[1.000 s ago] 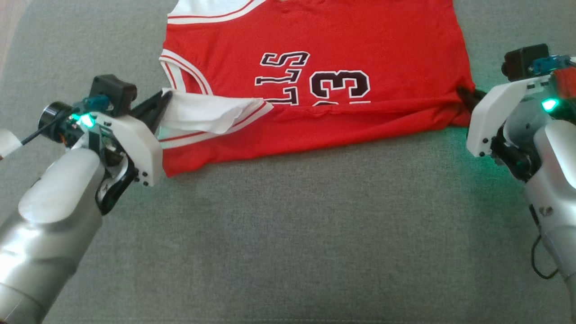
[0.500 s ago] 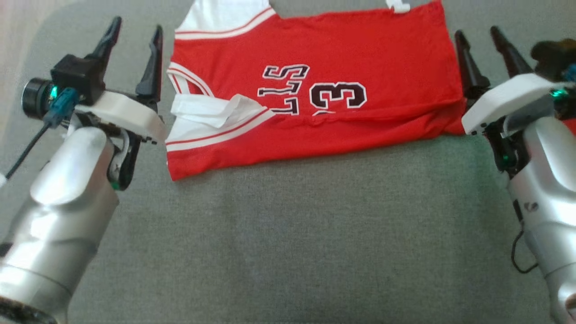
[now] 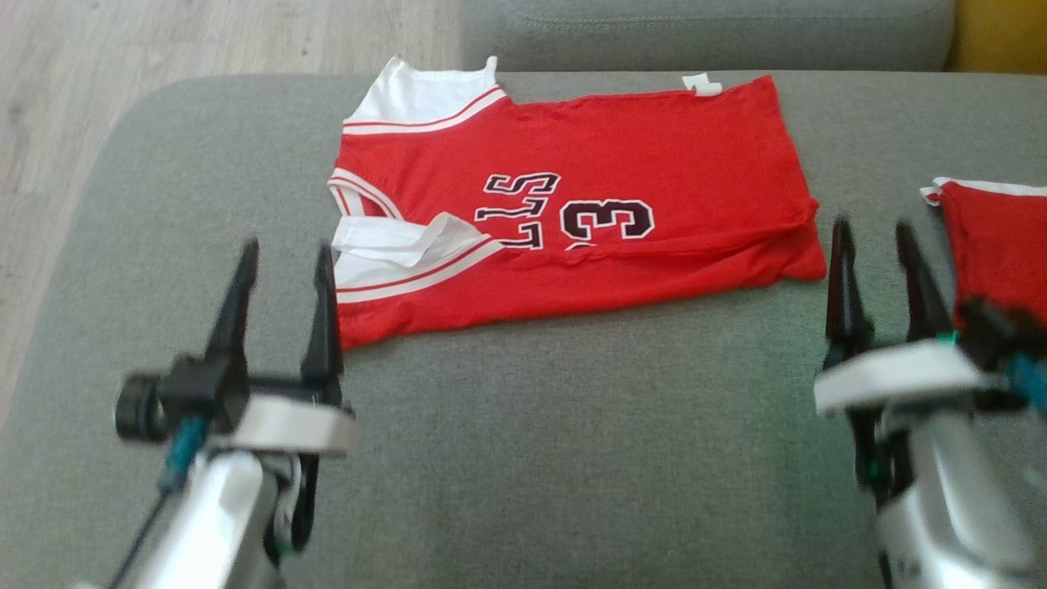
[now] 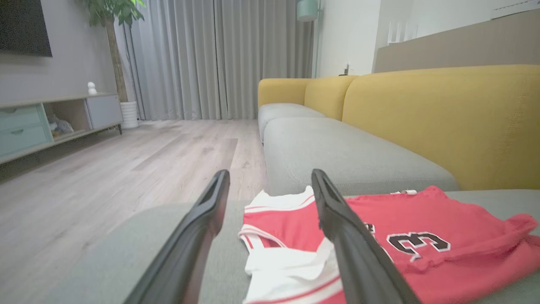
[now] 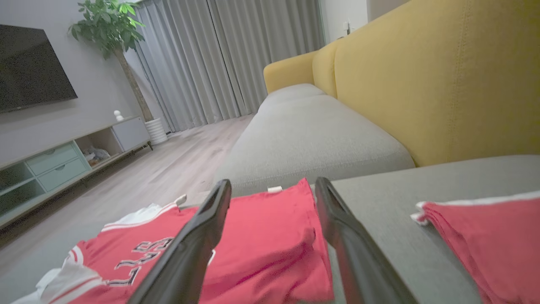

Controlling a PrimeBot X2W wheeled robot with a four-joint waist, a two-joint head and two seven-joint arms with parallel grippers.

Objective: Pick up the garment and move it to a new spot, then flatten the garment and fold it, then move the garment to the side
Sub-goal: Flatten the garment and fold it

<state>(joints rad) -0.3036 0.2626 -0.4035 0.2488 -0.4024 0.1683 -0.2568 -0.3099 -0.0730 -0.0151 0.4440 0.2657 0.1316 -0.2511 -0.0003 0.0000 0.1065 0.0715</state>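
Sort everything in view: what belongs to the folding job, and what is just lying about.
Belongs to the job:
- red jersey, partly folded
- left gripper, fingers open
- right gripper, fingers open
- grey seat cushion under the jersey

Just lying about:
- second red garment, on the right
- yellow sofa back
- potted plant
- TV cabinet
- television

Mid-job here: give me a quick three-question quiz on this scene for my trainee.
1. True or false: the left gripper and right gripper are both open, holding nothing.
2. The second red garment lies A) right of the jersey, B) left of it, C) on it?
3. Fill in: the jersey lies on a grey ____.
Key: 1 true; 2 A; 3 sofa.
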